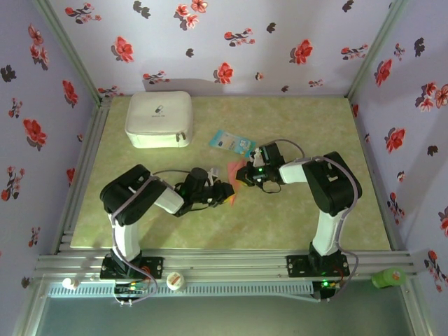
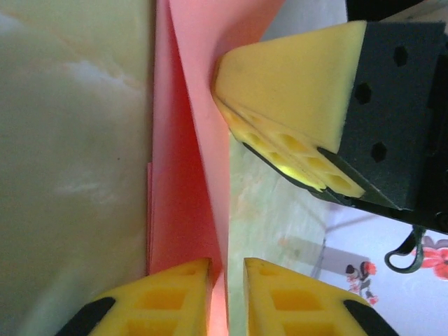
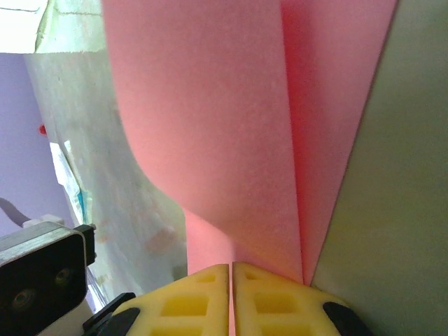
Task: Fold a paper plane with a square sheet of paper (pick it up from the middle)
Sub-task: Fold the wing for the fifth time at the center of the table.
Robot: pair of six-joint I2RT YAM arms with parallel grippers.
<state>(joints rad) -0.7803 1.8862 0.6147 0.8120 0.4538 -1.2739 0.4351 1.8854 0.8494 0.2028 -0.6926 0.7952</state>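
The salmon-pink sheet of paper (image 1: 236,176), folded into layers with a sharp crease, rests between the two grippers at mid-table. My right gripper (image 1: 250,174) is shut on one end of it; in the right wrist view the yellow pads (image 3: 232,267) meet on the pink paper (image 3: 231,126). My left gripper (image 1: 225,193) stands at the other end. In the left wrist view its fingers (image 2: 227,264) are slightly apart, and the paper's edge (image 2: 183,175) runs between them against the left pad. One right finger (image 2: 294,77) presses the paper from above.
A white zipped case (image 1: 159,119) lies at the back left and a light-blue printed packet (image 1: 231,142) just behind the grippers. A white cap (image 1: 175,281) and a green object (image 1: 389,278) sit on the front rail. Floral walls enclose three sides of the table.
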